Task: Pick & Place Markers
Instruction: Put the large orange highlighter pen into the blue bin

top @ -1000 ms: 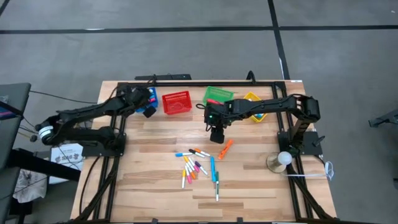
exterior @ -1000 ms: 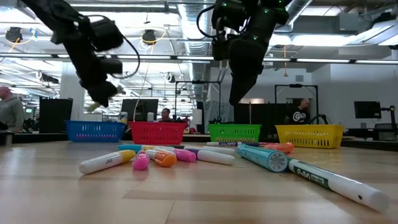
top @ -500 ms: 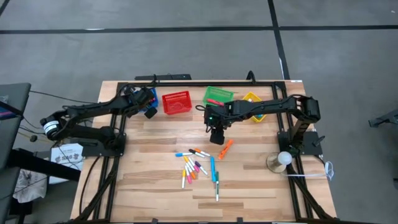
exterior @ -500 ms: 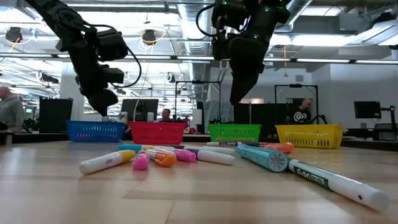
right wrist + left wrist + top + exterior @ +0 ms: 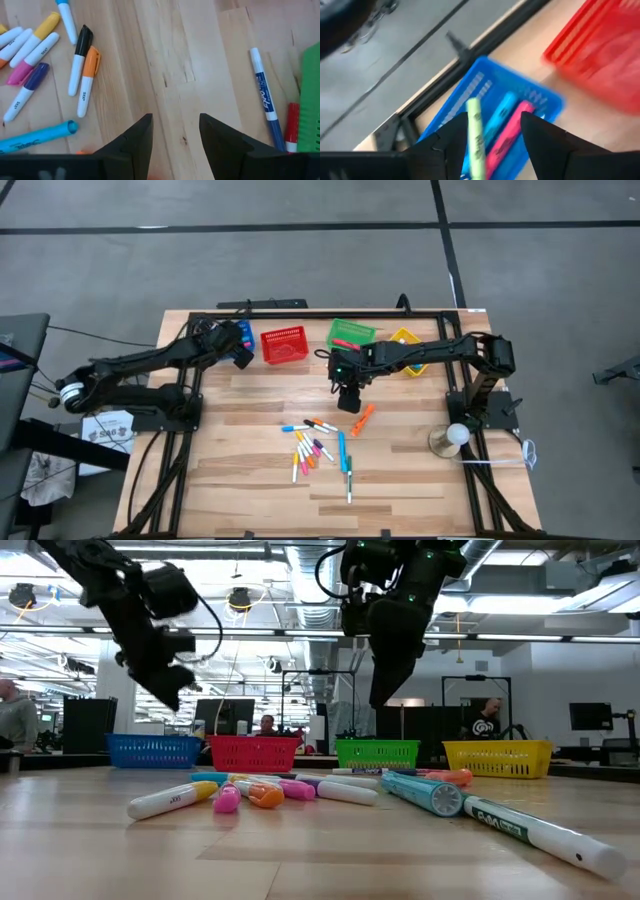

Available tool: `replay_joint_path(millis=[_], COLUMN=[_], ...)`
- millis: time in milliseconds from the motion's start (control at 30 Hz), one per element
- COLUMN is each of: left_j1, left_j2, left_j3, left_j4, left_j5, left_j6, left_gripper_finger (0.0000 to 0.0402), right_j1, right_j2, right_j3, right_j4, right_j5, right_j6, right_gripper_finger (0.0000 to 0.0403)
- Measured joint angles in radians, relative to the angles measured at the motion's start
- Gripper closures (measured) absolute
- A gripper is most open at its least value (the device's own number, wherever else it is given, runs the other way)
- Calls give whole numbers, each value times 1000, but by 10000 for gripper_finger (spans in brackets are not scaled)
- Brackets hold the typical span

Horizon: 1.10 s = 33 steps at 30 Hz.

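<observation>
The markers (image 5: 318,448) lie scattered flat on the wooden table (image 5: 240,480) near its middle, long axes fanned in many directions, with an orange marker (image 5: 362,419) set diagonally a little apart toward the right. The right gripper (image 5: 349,399) hangs above bare wood just beside that orange one, fingers spread and holding nothing. At the table's far left, the left gripper (image 5: 238,352) is over the blue basket (image 5: 470,102), with a pale green marker (image 5: 475,137) loose between its open fingers; a blue and a pink marker lie in the basket.
</observation>
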Motion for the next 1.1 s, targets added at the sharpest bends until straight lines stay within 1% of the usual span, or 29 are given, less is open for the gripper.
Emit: replay_joint_path(millis=[167,300,400,467,533,667,767,833,933,1100], left_j1=[-22,-22,-23,-22,-22,-23,-42,-68,-117,-244], left_j2=[-149,-243,-288,-306,-316,-313,-312,-312,-311,-297], left_j3=[0,0,0,0,0,0,0,0,0,1], left_j4=[2,12,28,55,99,241,355,425,514,605], left_j5=[115,263,378,470,587,826,953,1003,1049,1062], left_j6=[-60,-90,-110,-113,-118,-163,-168,-161,-161,-161], left_gripper_finger=[229,235,238,239,241,243,243,243,243,243], right_j1=[0,0,0,0,0,1,6,12,19,26], right_j2=[0,0,0,0,0,0,0,0,0,0], right_j3=[0,0,0,0,0,0,0,0,0,0], right_j4=[2,9,9,9,9,13,19,29,35,36], right_j5=[0,0,0,0,0,0,0,-1,0,0], right_j6=[0,0,0,0,0,0,0,0,-2,-9], right_gripper_finger=[251,250,253,255,256,256,254,253,253,257])
